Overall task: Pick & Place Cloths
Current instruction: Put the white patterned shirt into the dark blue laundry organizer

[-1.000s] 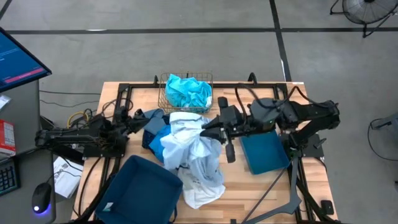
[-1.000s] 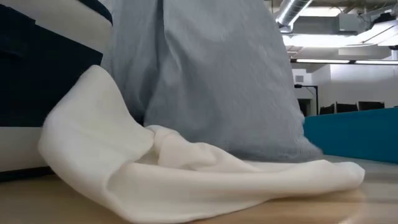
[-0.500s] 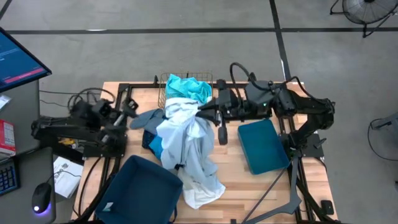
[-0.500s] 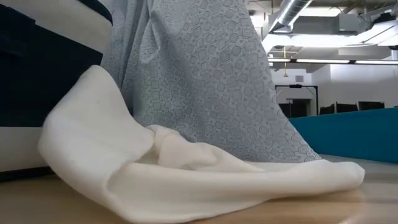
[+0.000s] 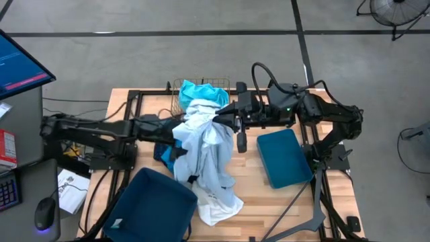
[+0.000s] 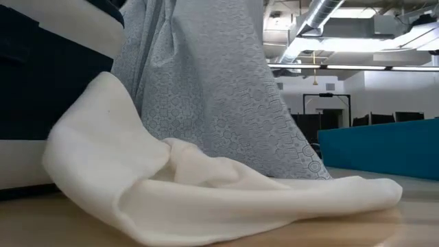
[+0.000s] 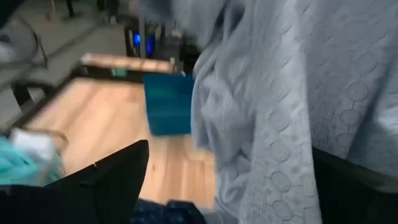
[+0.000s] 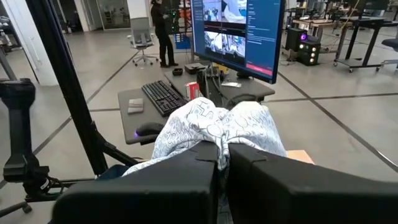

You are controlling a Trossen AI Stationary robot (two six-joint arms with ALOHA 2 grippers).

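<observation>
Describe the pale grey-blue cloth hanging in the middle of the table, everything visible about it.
The pale grey-blue cloth is thin soft fabric printed with a fine pattern of small rings. The right tool, shut, pinches its bunched top beside the gold wire basket, so it hangs in long folds. Its lower part trails over a white cloth on the table. The open left tool sits against its side.

You're looking at a big open lab: polished concrete floor (image 8: pixel 323 118), exposed ceiling ducts (image 6: pixel 312 27), desks with monitors (image 8: pixel 239 31).
</observation>
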